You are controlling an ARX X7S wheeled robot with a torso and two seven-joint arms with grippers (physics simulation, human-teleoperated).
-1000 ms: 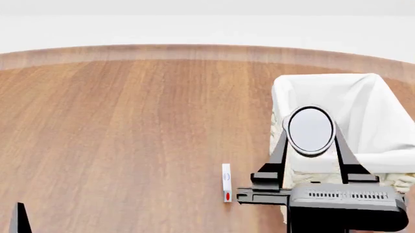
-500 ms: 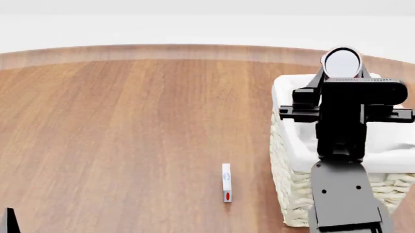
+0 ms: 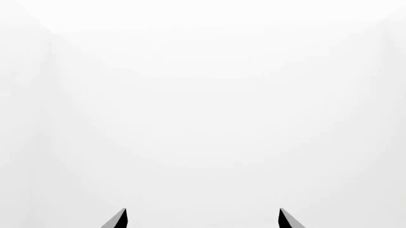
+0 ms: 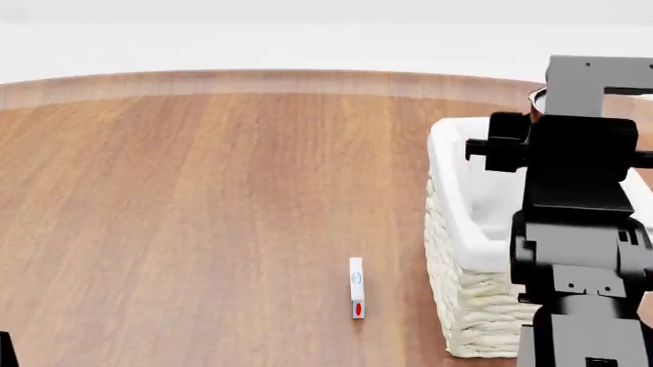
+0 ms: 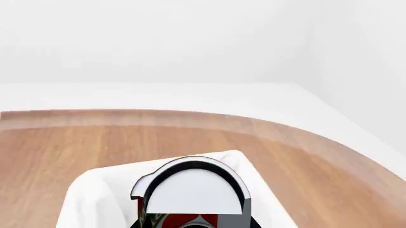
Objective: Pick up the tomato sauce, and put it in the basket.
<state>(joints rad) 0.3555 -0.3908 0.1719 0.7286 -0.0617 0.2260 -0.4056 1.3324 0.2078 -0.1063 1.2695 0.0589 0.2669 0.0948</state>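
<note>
The tomato sauce [image 5: 190, 192], a can with a silver lid and a red-and-green label, sits between the jaws of my right gripper [image 5: 190, 216], which is shut on it. In the head view only a red sliver of the can [image 4: 534, 105] shows behind my right arm, which is over the far part of the basket [image 4: 459, 306]. The basket is cream wicker with a white liner, and its liner [image 5: 95, 199] lies under the can in the right wrist view. My left gripper [image 3: 201, 221] is open and empty, facing a blank white background. Only its tip [image 4: 5, 353] shows in the head view.
A small white slab with a red dot [image 4: 356, 287] stands on the wooden table [image 4: 204, 214], left of the basket. The table's curved far edge [image 4: 306, 80] runs across the back, with a white wall beyond.
My right arm has carried the can up and away from me, from the basket's near side to over its far part. My left gripper tip has sunk lower in the head view.
</note>
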